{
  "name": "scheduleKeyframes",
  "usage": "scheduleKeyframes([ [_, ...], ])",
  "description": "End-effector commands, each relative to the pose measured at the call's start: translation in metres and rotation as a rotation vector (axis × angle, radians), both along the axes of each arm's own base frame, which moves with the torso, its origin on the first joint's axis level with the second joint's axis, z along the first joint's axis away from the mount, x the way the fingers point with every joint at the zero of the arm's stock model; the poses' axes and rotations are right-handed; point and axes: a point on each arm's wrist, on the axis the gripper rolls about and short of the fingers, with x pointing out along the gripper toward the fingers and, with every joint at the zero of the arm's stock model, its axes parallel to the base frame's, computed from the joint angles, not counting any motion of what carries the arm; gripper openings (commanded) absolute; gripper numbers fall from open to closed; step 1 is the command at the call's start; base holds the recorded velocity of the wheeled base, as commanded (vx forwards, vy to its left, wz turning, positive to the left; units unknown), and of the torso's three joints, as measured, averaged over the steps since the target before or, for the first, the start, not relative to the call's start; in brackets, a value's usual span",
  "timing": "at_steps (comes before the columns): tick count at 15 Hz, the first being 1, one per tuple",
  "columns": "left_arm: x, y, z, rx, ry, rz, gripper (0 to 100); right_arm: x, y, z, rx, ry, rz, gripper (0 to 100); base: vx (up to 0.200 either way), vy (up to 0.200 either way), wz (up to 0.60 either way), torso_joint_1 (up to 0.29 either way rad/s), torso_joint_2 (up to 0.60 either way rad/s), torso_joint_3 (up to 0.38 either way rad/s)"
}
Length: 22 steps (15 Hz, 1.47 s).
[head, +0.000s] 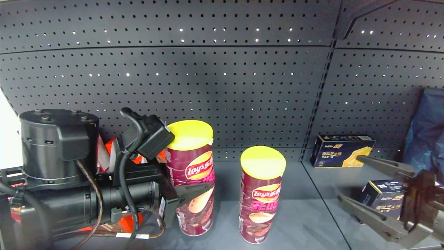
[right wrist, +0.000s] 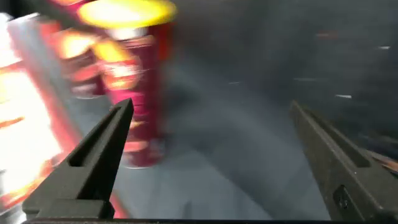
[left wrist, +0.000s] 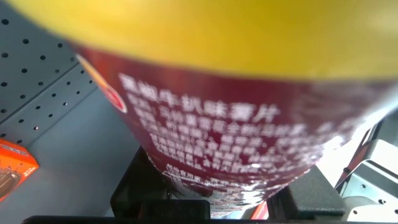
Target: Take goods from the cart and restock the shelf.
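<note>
One can [head: 189, 163] upright, left end effector [head: 194, 194] gripping

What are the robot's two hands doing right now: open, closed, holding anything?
Left hand: closed on the chip can.
Right hand: open, holding nothing.

right wrist cam: fingers spread, can ahead

right gripper [right wrist: 210, 106] has its two dark fingers [right wrist: 93, 162] spread wide, well apart. grey shelf [right wrist: 236, 155] floor shows between them. a maroon can [right wrist: 134, 81] with a yellow lid [right wrist: 127, 11] stands upright on the shelf, just beyond one fingertip; contact cannot be told. beside the can, on its far side from the gripper's gap, a red-orange and white patch [right wrist: 25, 112], not identifiable. dark back panel [right wrist: 311, 43] rises behind the shelf.
</note>
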Motion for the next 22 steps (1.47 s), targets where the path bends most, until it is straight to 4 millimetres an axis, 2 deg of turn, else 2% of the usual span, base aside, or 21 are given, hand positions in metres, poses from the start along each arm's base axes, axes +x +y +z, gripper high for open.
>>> scheduleKeyframes([
  [1,0.001,0.002,-0.001,0.001,0.001,0.010,0,-0.030,-0.025,0.002,0.032,-0.079,-0.127,100,0.000,0.000,0.00,0.000,0.00,0.000],
  [3,0.002,0.004,-0.001,0.001,0.001,0.021,0,-0.043,-0.039,-0.010,0.028,-0.063,-0.266,100,0.000,0.000,0.00,0.000,0.00,0.000],
  [6,0.004,0.009,-0.003,0.005,0.008,0.039,0,-0.066,-0.051,-0.022,0.049,-0.064,-0.383,100,0.000,0.000,0.00,0.000,0.00,0.000],
  [10,0.005,0.012,-0.002,0.005,0.001,0.055,0,-0.113,-0.059,-0.045,0.078,-0.025,-0.530,100,0.000,0.000,0.00,0.000,0.00,0.000],
  [12,0.005,0.012,-0.002,0.006,0.001,0.056,0,-0.114,-0.059,-0.046,0.078,-0.024,-0.533,100,0.000,0.000,0.00,0.000,0.00,0.000],
  [13,0.004,0.013,0.004,-0.001,-0.025,0.071,0,-0.144,-0.062,-0.082,0.081,0.006,-0.652,100,0.000,0.000,0.00,0.000,0.00,0.000],
  [14,0.002,0.014,0.007,-0.008,-0.032,0.070,0,-0.150,-0.063,-0.098,0.081,0.054,-0.713,100,0.000,0.000,0.00,0.000,0.00,0.000],
  [16,0.001,0.015,0.007,-0.011,-0.034,0.066,0,-0.151,-0.065,-0.098,0.154,0.108,-0.809,100,0.000,0.000,0.00,0.000,0.00,0.000],
  [18,0.001,0.015,0.008,-0.015,-0.035,0.065,0,-0.149,-0.065,-0.103,0.210,0.147,-0.816,100,0.000,0.000,0.00,0.000,0.00,0.000],
  [22,0.001,0.017,0.005,-0.018,-0.019,0.039,0,-0.149,-0.064,-0.103,0.147,0.134,-0.790,100,0.000,0.000,0.00,0.000,0.00,0.000],
])
